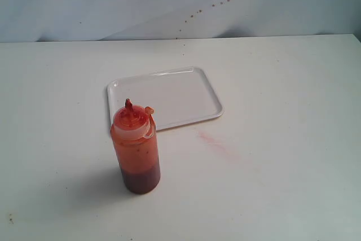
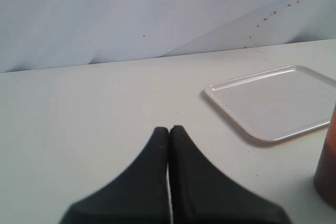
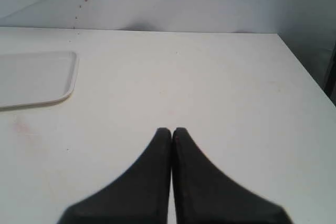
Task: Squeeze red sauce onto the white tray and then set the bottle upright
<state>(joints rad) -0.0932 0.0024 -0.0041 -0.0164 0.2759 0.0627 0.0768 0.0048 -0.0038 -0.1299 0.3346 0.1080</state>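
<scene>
Only a sliver of bottle (image 2: 327, 162).

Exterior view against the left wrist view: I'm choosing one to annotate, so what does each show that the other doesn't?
Only the exterior view shows the whole upright bottle with its nozzle, and a faint pink smear on the table. Only the left wrist view shows the left tool, shut and empty. Both show the white tray, bare of sauce, and the speckled backdrop; the wrist view catches just the bottle's edge.
</scene>
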